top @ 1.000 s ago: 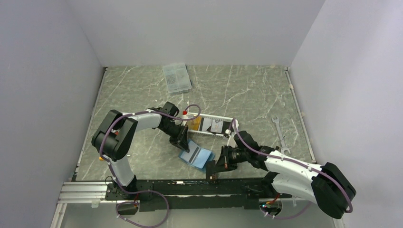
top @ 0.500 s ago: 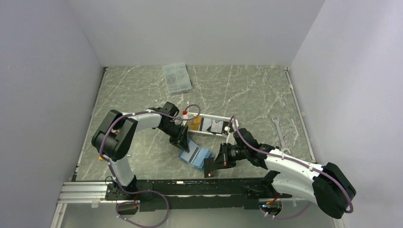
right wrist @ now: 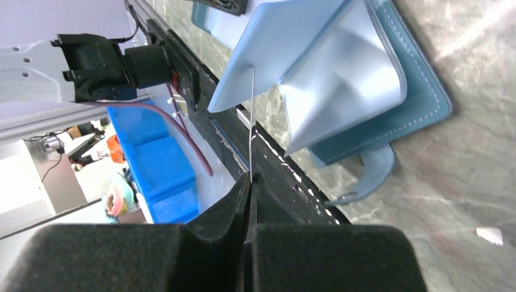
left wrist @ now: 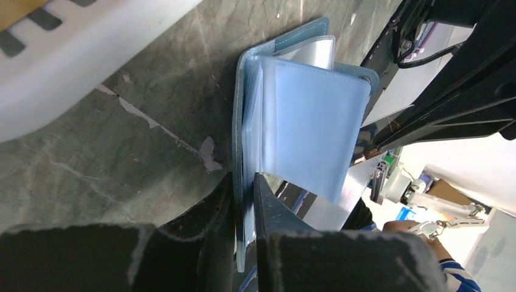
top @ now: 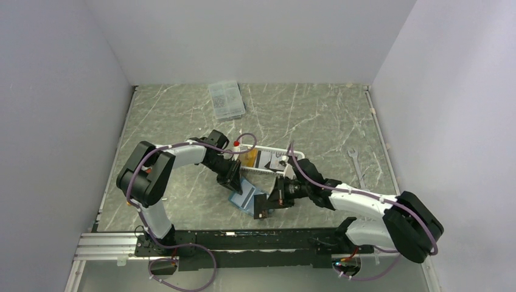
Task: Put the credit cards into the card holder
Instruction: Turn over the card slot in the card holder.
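Teal-blue and stitched along its edge, the small folding card holder (top: 246,199) lay open on the grey-green marbled tabletop (top: 316,121), between the two grippers. The left gripper (left wrist: 243,182) was pinched on the holder's near cover edge, its black fingers (left wrist: 204,216) pressed against either face of the cover. Just ahead of those fingertips the holder's pale blue plastic sleeves (left wrist: 304,121) stood fanned upward.

From the opposite side, the right gripper (right wrist: 249,179) was closed tight on a thin flat credit card (right wrist: 251,121). The card showed only edge-on in the wrist view, so its colour could not be told. It ran straight out from the fingertips, and its far end met the lip of a lifted pale blue sleeve on the card holder (right wrist: 341,79). To the outer side of that gripper, the holder's teal strap (right wrist: 371,173) lay loose on the tabletop.

In the overhead view the left gripper (top: 236,182) and the right gripper (top: 266,210) were near each other, with the holder between them. A white slatted plastic basket (top: 274,171) sat just beside the left gripper. A yellow-gold card (top: 246,160) and darker cards lay inside it. A silver open-ended spanner (top: 358,170) lay well apart from both grippers, out past the right arm. A clear plastic compartment box (top: 226,99) rested far beyond the left arm's elbow, near the back wall.
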Controlling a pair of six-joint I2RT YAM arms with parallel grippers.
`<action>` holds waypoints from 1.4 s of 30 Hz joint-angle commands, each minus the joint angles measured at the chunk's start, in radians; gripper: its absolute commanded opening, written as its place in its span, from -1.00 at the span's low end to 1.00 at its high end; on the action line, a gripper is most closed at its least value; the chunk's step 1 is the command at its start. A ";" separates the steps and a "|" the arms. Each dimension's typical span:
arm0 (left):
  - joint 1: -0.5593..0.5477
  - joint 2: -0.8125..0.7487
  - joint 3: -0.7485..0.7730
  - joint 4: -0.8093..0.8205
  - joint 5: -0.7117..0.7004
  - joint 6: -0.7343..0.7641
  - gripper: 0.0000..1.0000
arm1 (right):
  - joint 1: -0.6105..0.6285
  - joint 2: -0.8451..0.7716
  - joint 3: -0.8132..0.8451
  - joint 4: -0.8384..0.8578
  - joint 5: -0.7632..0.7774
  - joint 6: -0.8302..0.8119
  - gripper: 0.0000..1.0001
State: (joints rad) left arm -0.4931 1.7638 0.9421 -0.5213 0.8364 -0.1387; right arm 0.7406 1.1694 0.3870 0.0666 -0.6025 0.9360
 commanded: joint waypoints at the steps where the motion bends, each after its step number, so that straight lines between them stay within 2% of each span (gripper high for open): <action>1: 0.005 -0.032 0.023 -0.011 -0.001 0.029 -0.62 | -0.003 0.055 0.041 0.143 -0.004 0.024 -1.00; 6: 0.037 -0.031 0.024 -0.020 0.029 0.024 -0.46 | -0.002 0.106 0.029 0.169 0.007 0.029 -1.00; 14: 0.064 -0.009 0.024 -0.026 0.084 0.029 -0.29 | -0.003 0.222 0.023 0.326 0.000 0.065 -1.00; 21: 0.058 0.016 0.026 -0.033 0.080 0.039 -0.28 | -0.003 0.295 0.099 0.350 -0.026 0.043 -1.00; 28: 0.089 -0.003 0.033 -0.063 0.100 0.063 -0.27 | -0.003 0.361 0.096 0.407 -0.047 0.052 -1.00; 35: 0.099 0.024 0.061 -0.154 0.041 0.127 -0.26 | 0.002 0.487 0.054 0.524 -0.080 0.077 -1.00; 42: 0.188 0.036 0.056 -0.241 0.015 0.246 -0.24 | 0.020 0.580 0.044 0.581 -0.084 0.082 -1.00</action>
State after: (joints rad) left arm -0.3557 1.7897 0.9730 -0.6849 0.8589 0.0151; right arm 0.7441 1.7023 0.4458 0.6083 -0.6823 1.0069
